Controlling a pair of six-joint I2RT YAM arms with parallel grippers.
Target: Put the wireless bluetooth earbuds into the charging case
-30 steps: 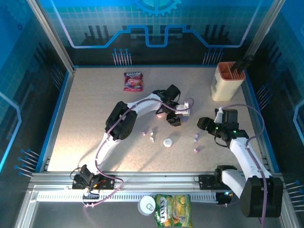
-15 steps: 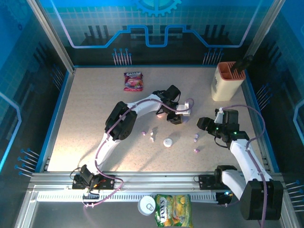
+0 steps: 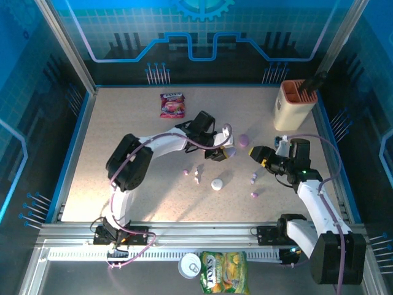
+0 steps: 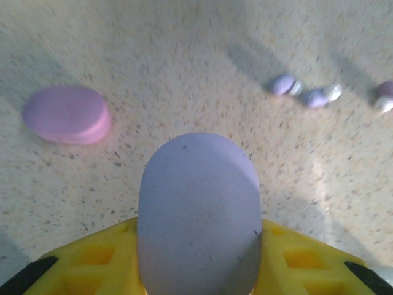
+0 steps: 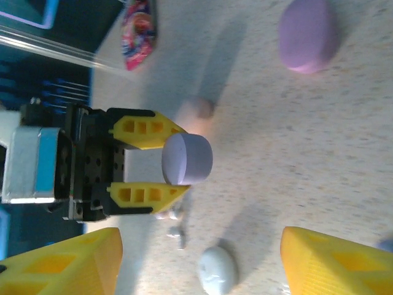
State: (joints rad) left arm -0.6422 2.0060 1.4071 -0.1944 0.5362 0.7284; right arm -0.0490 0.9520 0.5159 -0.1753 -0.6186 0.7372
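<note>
The speckled table (image 3: 123,135) spreads in front of my two bases. At its far right corner stands a beige holder (image 3: 293,106), and a pink snack packet (image 3: 172,104) lies near the far edge.

My left gripper (image 3: 222,153) is out over the middle of the table. Its yellow fingers (image 5: 142,130) are closed partway on a lavender case (image 4: 198,215), one pad on each narrow side, so the rounded end pokes out past the tips.

My right gripper (image 3: 253,155) faces it from just beside, pointing left. Its jaws are spread wide, the two yellow fingertips (image 5: 61,264) sit well apart, and they touch nothing.

A purple case (image 3: 244,140) rests on the table just beyond both grippers. A white case (image 3: 217,184) lies nearer my bases.

The earbuds (image 3: 185,173) lie loose on the table. Three are left of the white case, and three more (image 3: 253,179) are to its right, below my right gripper.
</note>
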